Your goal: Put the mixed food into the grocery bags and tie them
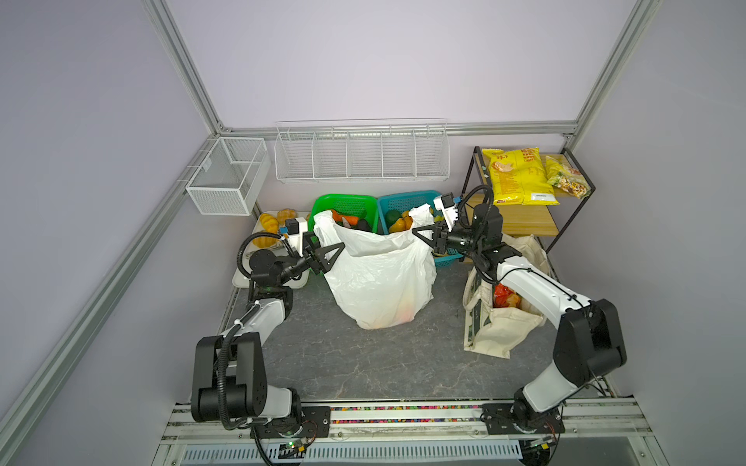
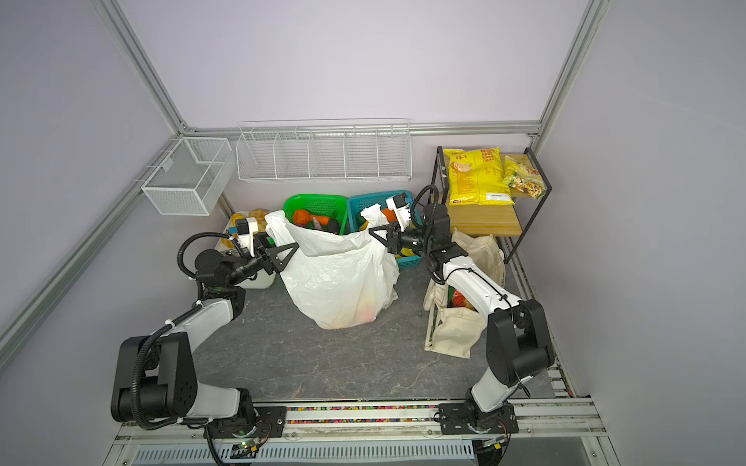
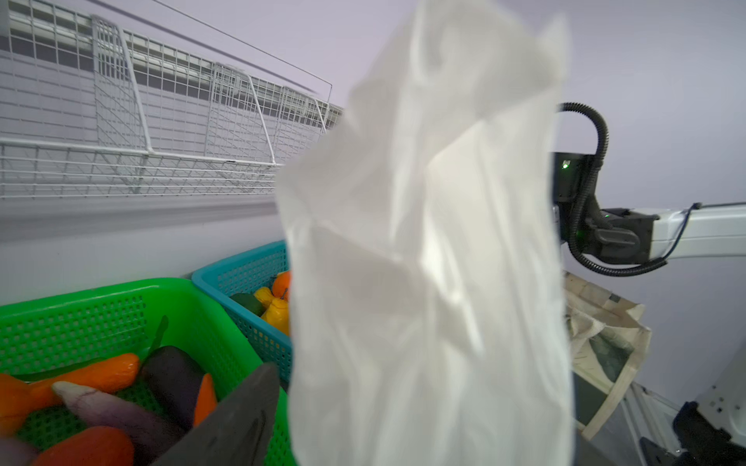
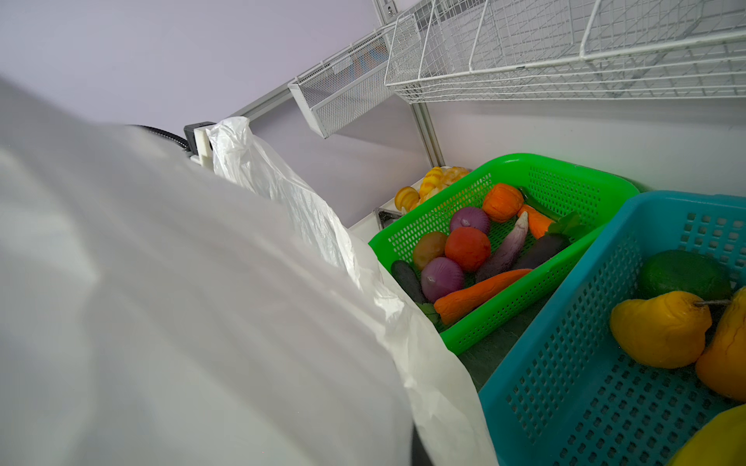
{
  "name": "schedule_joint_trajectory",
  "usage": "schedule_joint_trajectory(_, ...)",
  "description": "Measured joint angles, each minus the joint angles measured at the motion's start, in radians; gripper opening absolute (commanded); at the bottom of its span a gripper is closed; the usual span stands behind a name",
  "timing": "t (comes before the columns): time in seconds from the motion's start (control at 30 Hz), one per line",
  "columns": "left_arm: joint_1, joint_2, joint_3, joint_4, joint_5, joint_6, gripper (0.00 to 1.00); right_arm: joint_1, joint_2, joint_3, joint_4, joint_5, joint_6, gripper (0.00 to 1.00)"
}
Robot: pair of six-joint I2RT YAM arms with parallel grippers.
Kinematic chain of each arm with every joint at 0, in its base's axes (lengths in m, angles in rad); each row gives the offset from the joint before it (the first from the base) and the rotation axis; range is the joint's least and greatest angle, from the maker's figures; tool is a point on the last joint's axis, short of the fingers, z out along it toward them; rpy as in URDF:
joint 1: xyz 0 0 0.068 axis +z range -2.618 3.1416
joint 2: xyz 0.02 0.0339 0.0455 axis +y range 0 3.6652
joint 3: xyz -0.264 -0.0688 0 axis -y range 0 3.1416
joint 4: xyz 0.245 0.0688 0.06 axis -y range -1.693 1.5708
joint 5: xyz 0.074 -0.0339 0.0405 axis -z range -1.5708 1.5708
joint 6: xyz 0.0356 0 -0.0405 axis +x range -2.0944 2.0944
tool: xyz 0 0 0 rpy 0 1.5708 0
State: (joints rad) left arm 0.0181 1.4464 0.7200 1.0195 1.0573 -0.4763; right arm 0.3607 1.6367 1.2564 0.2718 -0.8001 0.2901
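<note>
My right gripper is clamping tight on the right loop handle of the thin white crinkly plastic bag, and the handle's end is poking up above the jaws. My left gripper is sitting at the bag's opposite rim with its jaws apart. In the left wrist view only 1 dark finger is showing, off to the side. The pale plastic is hanging across where the other finger would be, so I cannot tell whether I am pressing the film.

Between my 2 grippers the bag's mouth is standing open and stretched, while its bottom is resting on the grey marbled tabletop. A faint orange-pink shape is showing through the film low down.

Behind the bag, a green perforated plastic basket and a teal perforated plastic basket are sitting side by side by the back wall. On my right, the cream canvas tote with green print is slumping open on the tabletop, my right arm passing over it — a crinkly red snack packet is lying inside.
</note>
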Motion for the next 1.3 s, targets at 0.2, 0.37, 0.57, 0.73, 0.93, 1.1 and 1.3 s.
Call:
schedule_joint_trajectory(0.2,0.000,0.074,0.021,0.152,0.034,-0.140,0.00,0.001,0.006,0.013,-0.015,0.006,-0.002,0.06)
schedule_joint_trajectory(0.37,-0.024,0.091,0.063,0.229,0.073,-0.230,0.00,0.001,0.013,0.035,-0.045,0.011,-0.004,0.06)
schedule_joint_trajectory(0.57,-0.154,-0.046,0.174,-0.328,0.043,0.161,0.00,0.001,0.036,0.132,-0.206,0.010,-0.061,0.06)
schedule_joint_trajectory(0.73,-0.358,-0.101,0.426,-0.968,-0.148,0.620,0.00,0.001,0.038,0.148,-0.284,-0.006,-0.097,0.06)
schedule_joint_trajectory(0.93,-0.510,-0.037,0.632,-1.427,-0.401,0.906,0.00,-0.004,0.051,0.176,-0.389,-0.034,-0.150,0.07)
schedule_joint_trajectory(1.1,-0.589,0.098,0.837,-1.699,-0.577,1.020,0.00,-0.024,0.051,0.187,-0.432,-0.071,-0.166,0.08)
schedule_joint_trajectory(1.3,-0.626,0.268,1.105,-1.926,-0.695,1.107,0.00,-0.029,0.053,0.188,-0.438,-0.112,-0.190,0.11)
